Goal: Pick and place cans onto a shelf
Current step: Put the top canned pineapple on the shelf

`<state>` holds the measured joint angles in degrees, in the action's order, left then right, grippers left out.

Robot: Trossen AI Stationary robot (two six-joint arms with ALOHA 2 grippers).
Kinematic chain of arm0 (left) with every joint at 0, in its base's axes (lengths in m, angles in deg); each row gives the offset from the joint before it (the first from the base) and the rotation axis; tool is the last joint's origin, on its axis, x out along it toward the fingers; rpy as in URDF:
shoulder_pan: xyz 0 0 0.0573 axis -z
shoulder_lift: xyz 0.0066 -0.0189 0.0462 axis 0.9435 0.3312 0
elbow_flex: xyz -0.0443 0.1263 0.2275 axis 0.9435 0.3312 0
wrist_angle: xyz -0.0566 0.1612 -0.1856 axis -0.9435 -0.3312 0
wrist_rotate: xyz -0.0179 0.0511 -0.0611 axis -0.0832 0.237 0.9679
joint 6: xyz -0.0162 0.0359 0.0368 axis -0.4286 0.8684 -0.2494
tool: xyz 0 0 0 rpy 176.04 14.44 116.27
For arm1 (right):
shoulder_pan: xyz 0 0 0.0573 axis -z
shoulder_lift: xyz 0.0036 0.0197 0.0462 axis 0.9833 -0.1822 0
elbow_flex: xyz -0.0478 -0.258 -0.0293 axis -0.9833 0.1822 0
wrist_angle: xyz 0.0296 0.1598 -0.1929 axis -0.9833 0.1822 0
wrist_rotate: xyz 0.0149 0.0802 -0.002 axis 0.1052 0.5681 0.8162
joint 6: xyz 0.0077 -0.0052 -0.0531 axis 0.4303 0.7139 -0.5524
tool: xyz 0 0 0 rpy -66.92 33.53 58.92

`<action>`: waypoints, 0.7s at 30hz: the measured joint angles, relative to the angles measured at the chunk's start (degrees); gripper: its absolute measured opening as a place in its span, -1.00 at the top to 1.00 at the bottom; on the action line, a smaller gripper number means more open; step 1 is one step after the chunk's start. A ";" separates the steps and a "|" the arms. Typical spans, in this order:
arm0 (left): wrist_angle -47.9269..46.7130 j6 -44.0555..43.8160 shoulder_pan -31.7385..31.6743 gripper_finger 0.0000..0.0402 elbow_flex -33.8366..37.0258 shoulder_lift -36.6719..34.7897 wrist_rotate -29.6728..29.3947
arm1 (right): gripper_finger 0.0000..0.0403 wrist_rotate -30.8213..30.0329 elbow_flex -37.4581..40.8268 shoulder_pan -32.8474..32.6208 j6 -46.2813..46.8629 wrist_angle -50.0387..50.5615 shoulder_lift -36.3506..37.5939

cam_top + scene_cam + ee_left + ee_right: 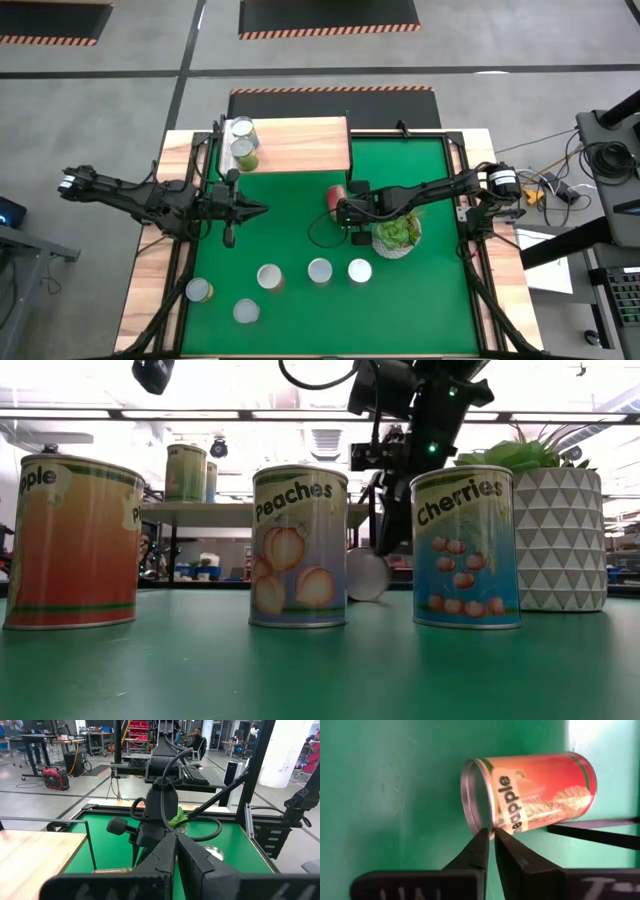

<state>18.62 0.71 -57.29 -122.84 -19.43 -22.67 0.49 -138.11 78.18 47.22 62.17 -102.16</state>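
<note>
A can with a red-orange "apple" label (535,790) lies on its side on the green mat (420,300), in front of the shelf's right end; it also shows in the high view (336,195) and end-on in the low view (366,575). My right gripper (490,834) is shut, its tips at this can. The light-wood shelf (300,145) at the far left carries two upright cans (244,142). Several more cans stand upright near the front (319,271). My left gripper (262,209) is shut and empty above the mat, in front of the shelf. My right gripper's shut fingertips (482,836) come from above against the lying can's label side, right by its silvery rim (487,822). They pinch nothing. The can lies on its side on the mat, with its round end toward the table's near edge.
A white faceted pot with a green plant (397,235) stands just under my right arm, beside the lying can. In the low view, three upright cans, apple (75,545), peaches (298,547) and cherries (466,548), stand between the front edge and the lying can.
</note>
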 joint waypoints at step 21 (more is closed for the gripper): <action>-0.04 0.00 0.00 1.00 0.01 0.00 0.00 | 0.96 -0.57 -4.44 0.55 2.19 -0.33 0.11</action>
<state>18.58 0.71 -57.29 -122.83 -19.43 -22.67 -0.09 -142.55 78.73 49.41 61.84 -102.05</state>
